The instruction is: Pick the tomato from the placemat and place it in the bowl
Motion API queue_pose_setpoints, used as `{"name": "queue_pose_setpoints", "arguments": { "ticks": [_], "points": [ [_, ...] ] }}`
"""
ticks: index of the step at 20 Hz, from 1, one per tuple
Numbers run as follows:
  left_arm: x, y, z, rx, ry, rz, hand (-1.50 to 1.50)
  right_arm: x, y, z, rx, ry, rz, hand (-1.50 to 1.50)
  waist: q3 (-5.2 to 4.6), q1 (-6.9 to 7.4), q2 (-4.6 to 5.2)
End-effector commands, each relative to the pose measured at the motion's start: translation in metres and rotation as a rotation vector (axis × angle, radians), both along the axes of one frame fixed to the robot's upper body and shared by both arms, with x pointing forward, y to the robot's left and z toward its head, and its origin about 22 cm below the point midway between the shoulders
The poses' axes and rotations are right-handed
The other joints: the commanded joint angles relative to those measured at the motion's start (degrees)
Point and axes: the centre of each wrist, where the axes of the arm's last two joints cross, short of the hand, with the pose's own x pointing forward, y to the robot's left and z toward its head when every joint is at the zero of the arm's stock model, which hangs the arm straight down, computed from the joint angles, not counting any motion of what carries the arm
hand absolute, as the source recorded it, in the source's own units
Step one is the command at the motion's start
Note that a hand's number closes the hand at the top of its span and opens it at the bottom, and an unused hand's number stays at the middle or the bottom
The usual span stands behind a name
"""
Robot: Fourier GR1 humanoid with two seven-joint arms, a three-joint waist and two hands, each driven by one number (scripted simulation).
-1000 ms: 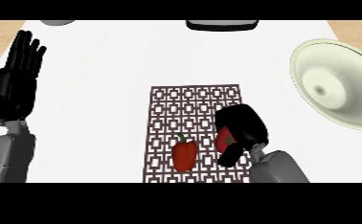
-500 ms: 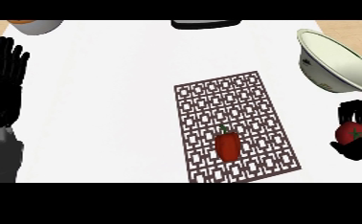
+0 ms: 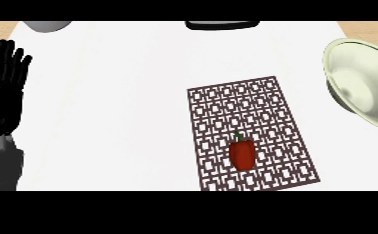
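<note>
From my seat I see only one robot hand, the left (image 3: 13, 90), standing at the left edge of the view with its fingers straight and spread, pointing up; it is resting there, clear of the work, presumably parked so it does not cross the other arm's path. The right robot hand shows nowhere in the head view, so I cannot tell whether it is spread, pressed together or pinching anything. Well to the right of the left robot hand and a little nearer to me lies the patterned placemat (image 3: 251, 128) on the white worktop (image 3: 111, 128), slightly skewed. On its near part sits a red pepper (image 3: 243, 154) with a green stem pointing away from me; it is elongated, so I judge it a pepper and not the tomato. I see no tomato on the placemat or anywhere else in view, and I cannot tell where it is. Farther right, well apart from the mat, the pale bowl (image 3: 353, 85) sits at the right edge, partly cut off, with what I can see of its inside empty. At the far edge are a dark flat object (image 3: 221, 25) and a grey rounded thing (image 3: 46, 26), both cut off.
</note>
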Motion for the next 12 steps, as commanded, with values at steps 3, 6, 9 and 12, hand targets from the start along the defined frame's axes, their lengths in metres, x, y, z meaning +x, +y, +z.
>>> {"name": "queue_pose_setpoints", "arguments": {
  "ticks": [3,6,9,12],
  "points": [
    [0.000,-0.006,-0.006,-0.007,0.013,-0.028,0.00,-0.038,-0.049,0.062,0.123,-0.230,0.144,1.50,-0.14,1.33,-0.16],
    [0.001,-0.008,-0.008,-0.010,0.010,-0.036,0.00,-0.058,-0.065,0.084,0.161,-0.308,0.203,1.50,-0.25,2.11,-0.09],
    [0.008,-0.015,0.004,-0.007,-0.006,-0.068,0.00,-0.065,-0.073,0.103,0.258,-0.350,0.228,1.50,-0.25,3.61,-0.01],
    [0.013,-0.015,0.009,0.004,0.003,-0.082,0.00,-0.063,-0.073,0.112,0.395,-0.378,0.274,1.50,-0.37,4.30,0.00]
  ]
}}
